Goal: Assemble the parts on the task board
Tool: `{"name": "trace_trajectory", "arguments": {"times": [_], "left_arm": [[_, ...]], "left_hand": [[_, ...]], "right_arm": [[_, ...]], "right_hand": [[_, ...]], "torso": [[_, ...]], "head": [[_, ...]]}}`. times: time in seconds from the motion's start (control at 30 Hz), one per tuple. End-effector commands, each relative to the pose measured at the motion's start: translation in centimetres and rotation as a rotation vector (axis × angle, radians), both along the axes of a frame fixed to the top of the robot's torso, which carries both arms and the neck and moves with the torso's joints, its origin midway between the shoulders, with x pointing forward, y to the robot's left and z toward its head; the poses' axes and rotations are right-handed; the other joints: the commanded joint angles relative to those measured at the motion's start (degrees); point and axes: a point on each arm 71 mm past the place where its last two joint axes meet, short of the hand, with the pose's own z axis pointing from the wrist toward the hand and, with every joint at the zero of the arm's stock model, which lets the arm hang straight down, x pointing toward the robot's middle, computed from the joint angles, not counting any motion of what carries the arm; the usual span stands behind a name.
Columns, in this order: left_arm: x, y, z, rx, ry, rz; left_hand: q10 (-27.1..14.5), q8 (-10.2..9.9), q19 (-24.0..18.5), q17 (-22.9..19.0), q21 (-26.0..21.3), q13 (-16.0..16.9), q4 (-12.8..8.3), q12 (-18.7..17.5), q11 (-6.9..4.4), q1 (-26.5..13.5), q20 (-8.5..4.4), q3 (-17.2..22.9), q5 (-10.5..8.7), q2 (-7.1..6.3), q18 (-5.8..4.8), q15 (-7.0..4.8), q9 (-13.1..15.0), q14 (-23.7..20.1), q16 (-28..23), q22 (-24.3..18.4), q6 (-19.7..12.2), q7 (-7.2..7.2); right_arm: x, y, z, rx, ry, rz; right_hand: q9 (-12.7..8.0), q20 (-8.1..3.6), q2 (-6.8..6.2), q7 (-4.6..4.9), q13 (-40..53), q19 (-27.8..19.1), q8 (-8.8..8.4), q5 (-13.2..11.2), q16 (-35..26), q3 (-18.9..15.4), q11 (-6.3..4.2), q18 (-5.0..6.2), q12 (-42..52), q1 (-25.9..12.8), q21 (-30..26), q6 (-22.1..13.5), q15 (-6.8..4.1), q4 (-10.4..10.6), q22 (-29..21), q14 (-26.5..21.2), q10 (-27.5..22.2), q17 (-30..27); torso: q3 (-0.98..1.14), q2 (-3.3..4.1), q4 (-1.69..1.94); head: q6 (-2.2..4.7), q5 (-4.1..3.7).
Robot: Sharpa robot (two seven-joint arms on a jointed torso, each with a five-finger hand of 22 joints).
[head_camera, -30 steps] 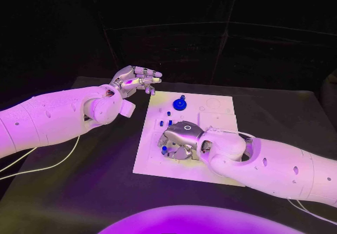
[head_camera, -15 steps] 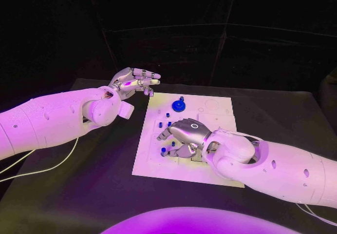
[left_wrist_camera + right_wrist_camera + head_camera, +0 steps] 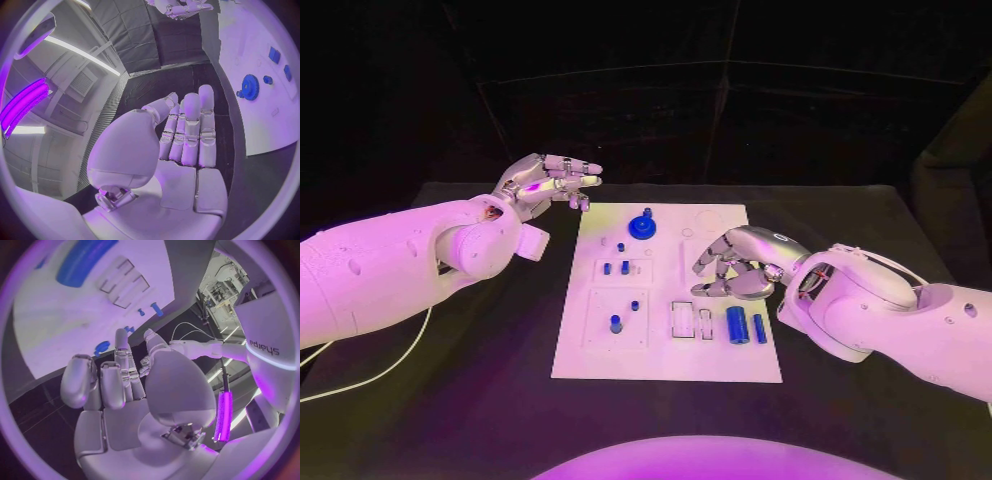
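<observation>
1. Head view: the task board is seen at the middle of the table, with the right hand held above its right edge, toward three o'clock. Its fingers are curled inward, and nothing can be made out in them.
2. The left hand is held off the board's far left corner, near eleven o'clock, fingers loosely bent and empty.
3. Two blue pins are seen lying flat near five o'clock, side by side, long axes running twelve to six.
4. A blue gear sits at twelve o'clock.
5. A pause between picks is judged; a descent onto a lying pin is called for next.
</observation>
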Motion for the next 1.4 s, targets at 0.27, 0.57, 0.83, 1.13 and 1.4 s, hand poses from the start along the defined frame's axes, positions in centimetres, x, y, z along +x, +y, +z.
{"name": "trace_trajectory", "arguments": {"times": [0.27,0.57,0.83,1.13,1.4], "left_arm": [[-0.1,-0.2,0.1,-0.011,-0.002,-0.015],[-0.1,0.0,0.1,-0.011,-0.003,-0.013],[-0.2,0.2,0.2,-0.01,-0.004,-0.009],[-0.2,0.3,0.2,-0.01,-0.003,-0.008],[-0.2,0.4,0.1,-0.009,-0.002,-0.008]], "left_hand": [[-0.4,0.4,-0.2,-0.2,-0.3,0.0,0.0,0.3,-0.04,0.0,-0.22,-0.4,0.25,0.46,0.34,0.04,0.0,-0.5,-0.4,-0.1,0.0,0.15],[-0.5,0.4,-0.3,-0.2,-0.3,0.0,0.0,0.4,-0.04,0.0,-0.21,-0.4,0.24,0.45,0.34,0.05,0.0,-0.5,-0.4,-0.1,0.0,0.14],[-0.5,0.4,-0.3,-0.2,-0.3,0.0,0.0,0.4,-0.04,0.0,-0.21,-0.4,0.24,0.45,0.34,0.05,0.0,-0.5,-0.4,-0.1,0.0,0.14],[-0.5,0.4,-0.3,-0.2,-0.3,0.0,0.0,0.4,-0.04,0.0,-0.21,-0.4,0.24,0.45,0.34,0.05,0.0,-0.5,-0.4,-0.1,0.0,0.14],[-0.5,0.4,-0.3,-0.2,-0.3,0.0,0.0,0.4,-0.04,0.0,-0.21,-0.4,0.24,0.45,0.34,0.05,0.0,-0.5,-0.4,-0.1,0.0,0.14]], "right_arm": [[-0.9,-4.3,-0.6,-0.104,0.179,-0.288],[-1.8,-4.2,-1.6,-0.173,0.236,-0.313],[-2.2,-3.2,-2.7,-0.209,0.241,-0.289],[-2.3,-2.3,-3.7,-0.251,0.258,-0.259],[-2.2,-2.0,-4.2,-0.286,0.261,-0.248]], "right_hand": [[2.4,-0.61,2.17,-0.85,47.5,0.8,9.0,0.8,3.4,-8.7,-0.35,-1.87,40.9,1.3,2.7,-2.8,-0.57,7.4,4.4,3.5,0.8,5.2],[4.1,-0.71,2.05,-1.13,53.4,1.1,12.23,0.1,4.2,-11.9,-0.58,-2.07,45.3,-0.7,3.4,-3.6,-0.63,8.6,5.6,3.8,2.1,6.7],[4.7,-0.72,1.79,-1.16,56.0,1.5,13.2,0.0,5.0,-12.5,-0.61,-2.32,47.5,-0.8,4.1,-4.2,-0.64,8.5,6.9,4.0,3.1,8.2],[5.1,-0.7,1.94,-1.24,57.1,1.7,13.97,0.3,5.3,-12.6,-0.65,-2.43,48.3,-0.6,4.4,-4.3,-0.66,8.5,7.5,4.1,3.5,8.9],[5.2,-0.7,2.01,-1.26,57.0,1.7,14.14,0.4,5.4,-12.6,-0.67,-2.44,48.2,-0.5,4.5,-4.3,-0.67,8.5,7.6,4.1,3.5,8.9]], "torso": [[-0.13,-0.38,-1.49],[-0.08,-0.55,-1.6],[-0.15,-0.48,-1.63],[-0.11,-0.45,-1.67],[-0.1,-0.47,-1.66]], "head": [[0.09,-2.6],[-0.24,-2.59],[-0.31,-2.36],[-0.5,-2.23],[-0.58,-2.16]]}}
